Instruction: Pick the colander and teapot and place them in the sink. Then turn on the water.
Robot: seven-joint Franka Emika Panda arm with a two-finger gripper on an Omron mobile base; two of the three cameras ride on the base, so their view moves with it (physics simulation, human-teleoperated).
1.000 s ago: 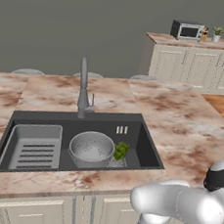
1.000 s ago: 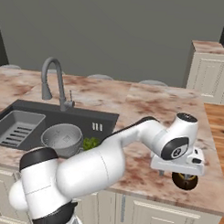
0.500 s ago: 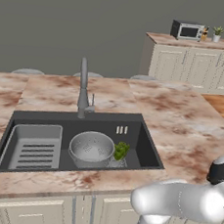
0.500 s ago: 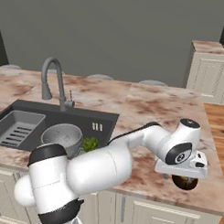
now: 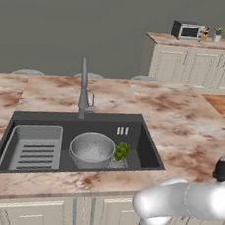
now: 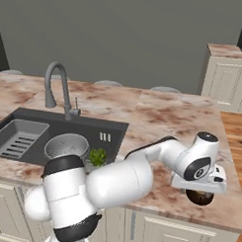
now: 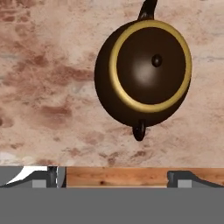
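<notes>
open claw hangs over teapot; colander in sink.

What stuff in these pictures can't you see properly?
- The teapot: in the right base view the gripper above covers most of it.
- The teapot's spout: cut off by the top edge of the hand view.
- The green leafy bunch: too small in the left base view to tell what plant it is.
- The colander: partly hidden behind the arm in the right base view.
</notes>
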